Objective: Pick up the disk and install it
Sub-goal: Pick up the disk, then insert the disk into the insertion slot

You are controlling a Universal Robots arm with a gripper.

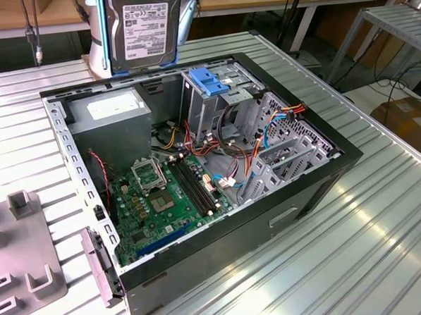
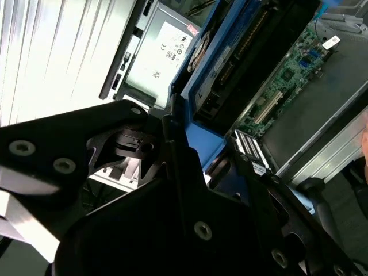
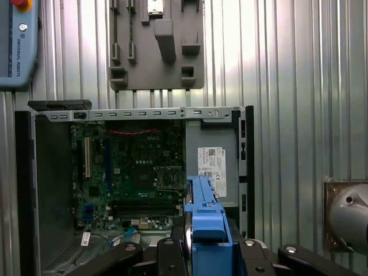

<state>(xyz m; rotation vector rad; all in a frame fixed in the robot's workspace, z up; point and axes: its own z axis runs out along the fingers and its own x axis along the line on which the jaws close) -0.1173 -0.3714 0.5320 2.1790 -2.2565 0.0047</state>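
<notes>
Closest to the lens in the first wrist view, the black gripper is seen with its fingers clamped on the blue rails of the disk. In the exterior view the disk is held upright in the air, its white label turned toward the camera, above the far side of the open computer case, near the grey power supply. A green motherboard is exposed inside the case, and a drive cage with a blue handle stands beside it. The case is set on a ribbed metal table; a grey fixture plate lies at the exterior view's left.
</notes>
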